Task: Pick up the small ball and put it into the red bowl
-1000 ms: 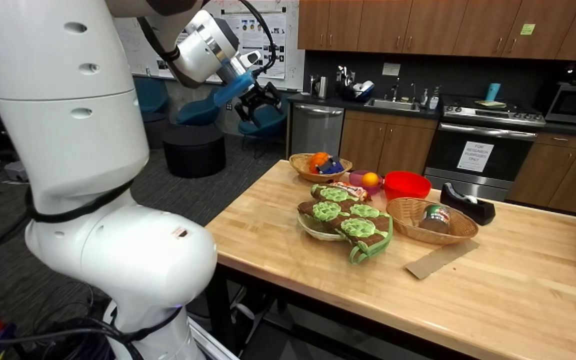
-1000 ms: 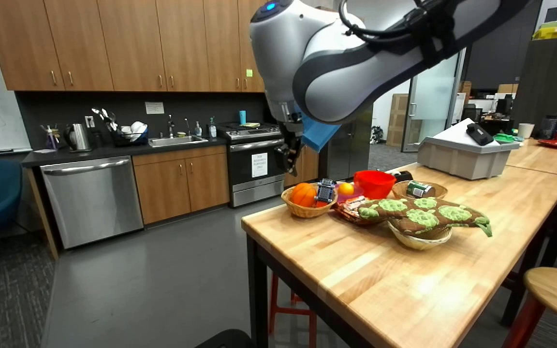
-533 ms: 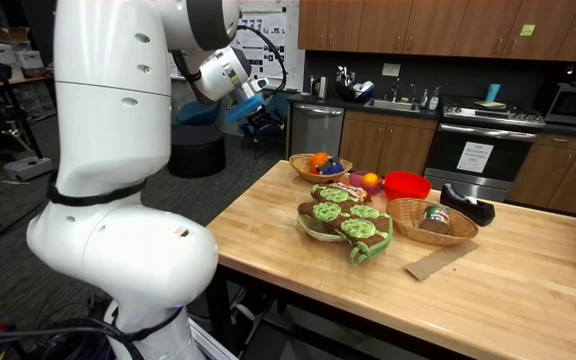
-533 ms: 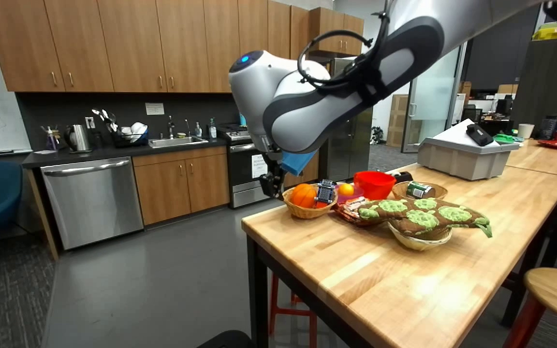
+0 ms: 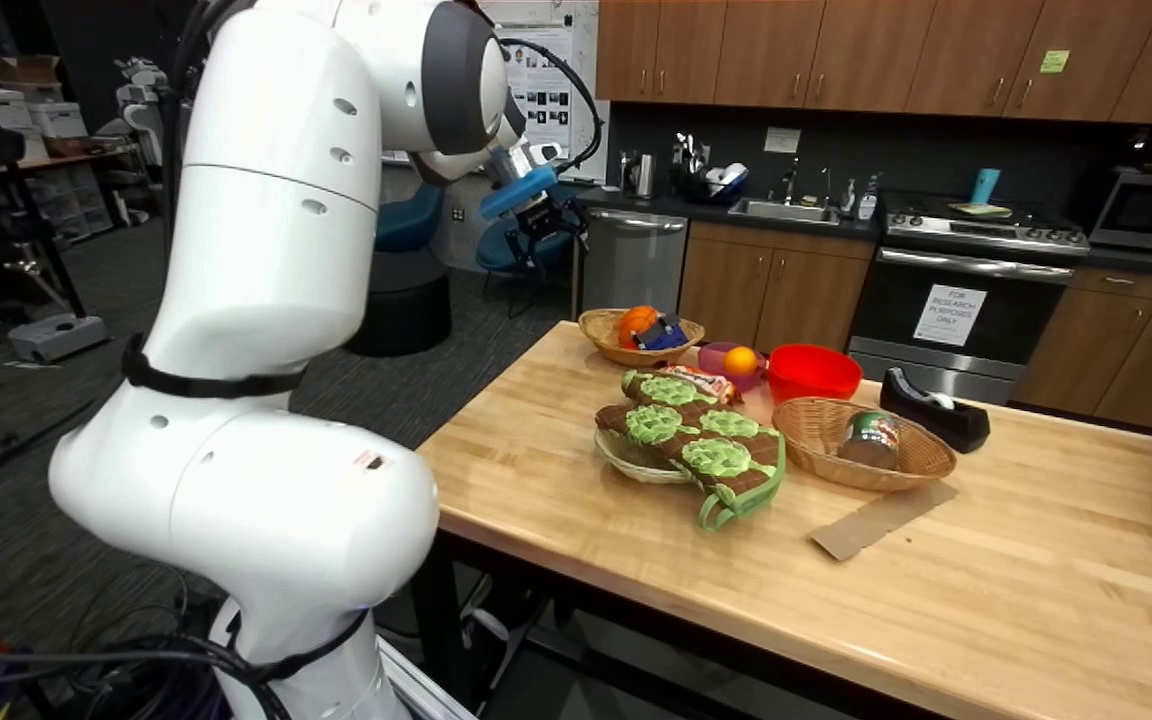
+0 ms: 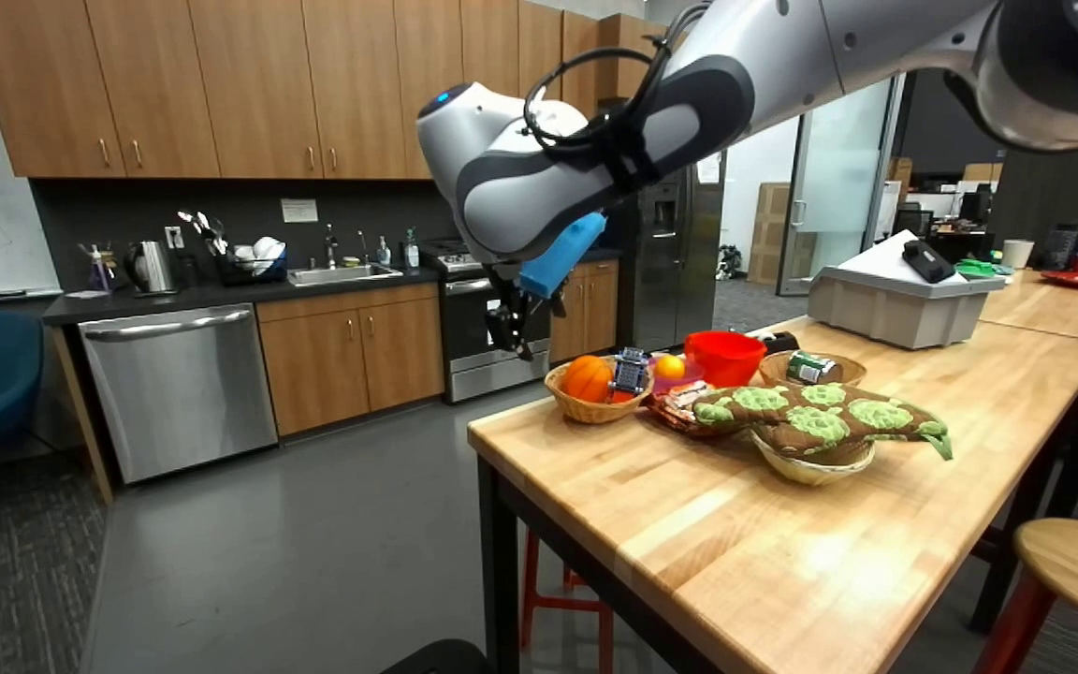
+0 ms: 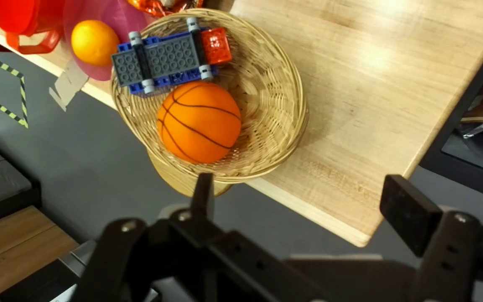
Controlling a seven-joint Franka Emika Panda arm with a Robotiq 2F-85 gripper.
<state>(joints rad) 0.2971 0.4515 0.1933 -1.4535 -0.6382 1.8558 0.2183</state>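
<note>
Two orange balls show, and the small ball is the plain one. A plain, smaller orange ball (image 7: 94,42) rests in the purple bowl (image 7: 120,19). Another orange ball (image 7: 199,121), with black seam lines, lies in a round wicker basket (image 7: 296,98) close to the table's end. The red bowl (image 6: 724,359) stands beside the purple one; its handle shows at the upper left of the wrist view. My gripper (image 7: 304,197) is wide open, nothing between its fingers. It hangs above table height near the table corner, apart from the wicker basket, as an exterior view (image 6: 537,328) also shows.
A toy brick vehicle (image 7: 162,58) leans beside the seamed ball. Snack packets (image 5: 701,382), a green-patterned oven mitt (image 5: 716,455) over a pale basket, a basket (image 5: 806,445) with a can (image 5: 871,438), and a tape dispenser (image 5: 936,410) stand further along the table.
In an exterior view my gripper has shifted right; in an exterior view it has gone left, dipped, then risen slightly. The gripper stays open, and the things on the table have not moved.
</note>
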